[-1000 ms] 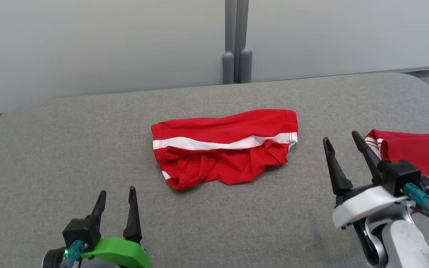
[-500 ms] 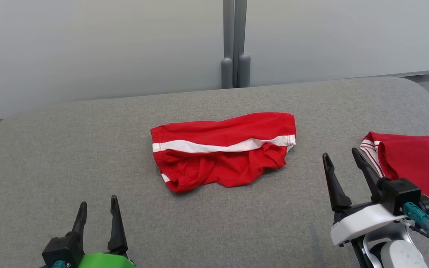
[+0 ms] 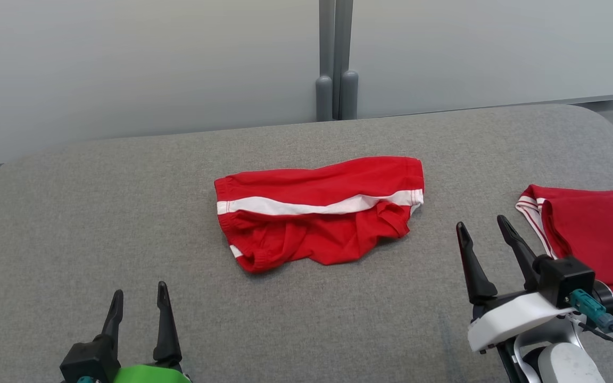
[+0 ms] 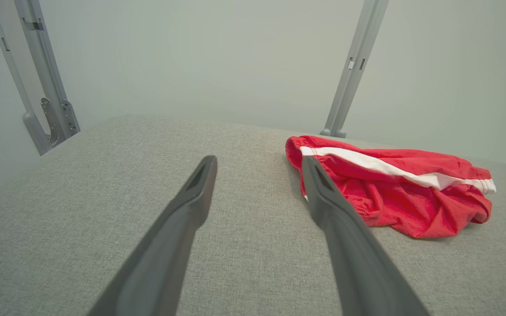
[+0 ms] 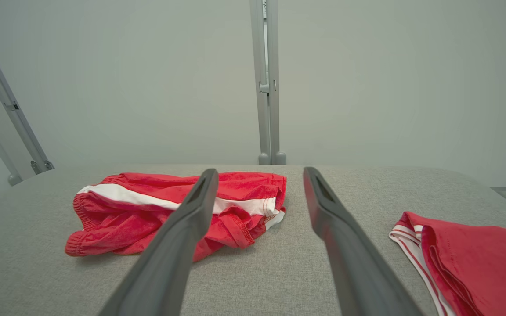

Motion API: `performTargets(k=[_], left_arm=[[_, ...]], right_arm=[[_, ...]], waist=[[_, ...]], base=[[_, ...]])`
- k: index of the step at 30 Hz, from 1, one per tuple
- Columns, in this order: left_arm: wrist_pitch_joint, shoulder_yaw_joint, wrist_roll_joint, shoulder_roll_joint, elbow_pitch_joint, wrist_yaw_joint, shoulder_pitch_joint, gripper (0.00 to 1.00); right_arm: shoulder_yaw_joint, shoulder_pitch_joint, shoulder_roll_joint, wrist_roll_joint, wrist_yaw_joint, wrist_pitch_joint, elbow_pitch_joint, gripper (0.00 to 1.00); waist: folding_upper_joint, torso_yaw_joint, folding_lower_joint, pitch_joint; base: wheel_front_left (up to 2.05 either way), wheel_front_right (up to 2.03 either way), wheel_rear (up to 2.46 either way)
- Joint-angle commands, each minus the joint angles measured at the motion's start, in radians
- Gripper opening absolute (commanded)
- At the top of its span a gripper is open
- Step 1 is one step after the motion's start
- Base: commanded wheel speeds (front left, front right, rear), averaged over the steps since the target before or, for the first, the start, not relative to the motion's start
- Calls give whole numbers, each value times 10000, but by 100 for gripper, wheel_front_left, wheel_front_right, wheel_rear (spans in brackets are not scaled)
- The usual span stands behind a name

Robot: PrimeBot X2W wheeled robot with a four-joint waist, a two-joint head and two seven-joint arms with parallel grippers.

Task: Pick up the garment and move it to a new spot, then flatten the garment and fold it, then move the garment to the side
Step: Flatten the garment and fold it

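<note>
Centrally on the grey bench (image 3: pixel 99 213) lies the garment (image 3: pixel 320 213), loosely bunched: it is red, with a white stripe running along its length, and its near edge is rumpled into folds. Neither hand touches it. The left hand (image 3: pixel 140 290) sits at the lower left of the head view, well short of the garment, its two dark fingers spread apart and holding nothing. In its wrist view the garment lies ahead and to the right of the fingers. The right hand (image 3: pixel 481 223) stands near the bench's right side, off the garment's right end, its fingers likewise wide apart and empty. Just to the right of that hand, at the bench's edge, lies a red cloth (image 3: pixel 599 234) with thin white stripes along its border, folded flat and apart from the garment. Behind the bench stands a pale wall with a grey post (image 3: pixel 333 58) at its middle.
</note>
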Motion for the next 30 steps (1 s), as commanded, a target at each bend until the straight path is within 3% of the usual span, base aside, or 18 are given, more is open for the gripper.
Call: performTargets(k=[1, 19, 30], left_arm=[[-27, 30, 105, 2, 43, -36, 117, 100], [-15, -125, 227, -66, 188, -206, -46, 100], [100, -405, 381, -93, 187, -319, -539, 100]], right_arm=[[20, -138, -8, 56, 0, -40, 43, 100], [-232, -571, -10, -299, -1, 237, 654, 100], [-875, -2495, -828, -425, 0, 636, 3036, 100]], waist=[[47, 4, 0, 6], [47, 227, 0, 115], [47, 956, 0, 1037]], base=[[0, 0, 0], [0, 0, 0], [0, 0, 0]])
